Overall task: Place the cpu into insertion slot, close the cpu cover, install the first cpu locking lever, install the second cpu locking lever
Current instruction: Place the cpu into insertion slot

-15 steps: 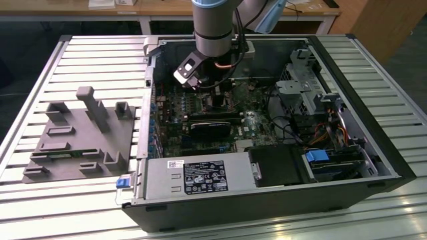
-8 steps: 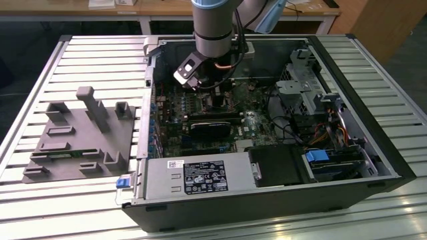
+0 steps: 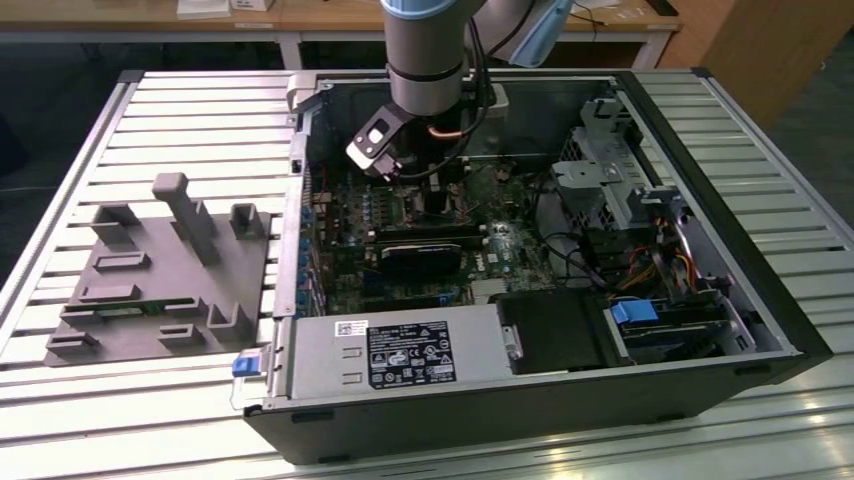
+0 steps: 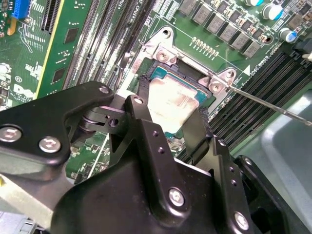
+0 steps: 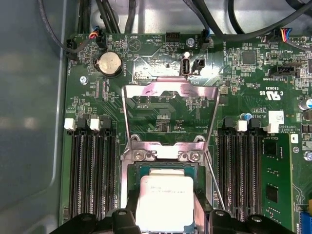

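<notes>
**Cpu down in the socket, cover up, levers loose**

The black two-finger gripper is low over the board. Its jaws are closed on two opposite edges of the small flat square cpu with its silvery-grey metal top, which sits level inside the black-framed square insertion slot, so placing looks all but done. Just beyond, the thin square metal cpu cover stands raised on its hinge, not yet closed. A thin steel locking lever angles free beside one finger, so both lever steps are left. It's tight here: long black memory slots flank the socket closely, with the grey case wall further out.
</notes>
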Robot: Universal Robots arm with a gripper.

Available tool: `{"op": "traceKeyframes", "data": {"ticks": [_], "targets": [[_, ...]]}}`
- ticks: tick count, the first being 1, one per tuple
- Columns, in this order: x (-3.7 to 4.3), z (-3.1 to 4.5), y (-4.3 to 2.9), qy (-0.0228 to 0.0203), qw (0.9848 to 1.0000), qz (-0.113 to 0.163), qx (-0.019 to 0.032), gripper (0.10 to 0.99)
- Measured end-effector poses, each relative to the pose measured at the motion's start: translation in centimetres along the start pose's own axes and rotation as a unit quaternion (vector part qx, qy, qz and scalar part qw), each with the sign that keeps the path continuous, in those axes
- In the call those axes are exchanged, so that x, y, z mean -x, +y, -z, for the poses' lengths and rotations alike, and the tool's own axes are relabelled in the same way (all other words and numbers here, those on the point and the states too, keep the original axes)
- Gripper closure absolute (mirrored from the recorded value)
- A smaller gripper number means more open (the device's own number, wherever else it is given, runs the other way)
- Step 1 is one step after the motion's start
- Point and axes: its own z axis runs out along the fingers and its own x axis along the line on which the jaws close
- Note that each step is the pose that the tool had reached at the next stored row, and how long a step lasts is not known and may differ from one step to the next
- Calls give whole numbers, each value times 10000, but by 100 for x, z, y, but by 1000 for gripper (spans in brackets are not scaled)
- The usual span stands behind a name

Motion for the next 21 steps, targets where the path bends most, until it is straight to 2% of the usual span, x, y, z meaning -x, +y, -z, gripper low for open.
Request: {"op": "traceKeyframes", "data": {"ticks": [10, 11, 14, 21], "targets": [[-1, -3, 0, 2, 10000, 0, 1, 553], [0, -3, 0, 2, 10000, 0, 1, 490], [0, -2, 0, 0, 10000, 0, 0, 490], [-3, 84, 7, 1, 10000, 0, 0, 490]]}}
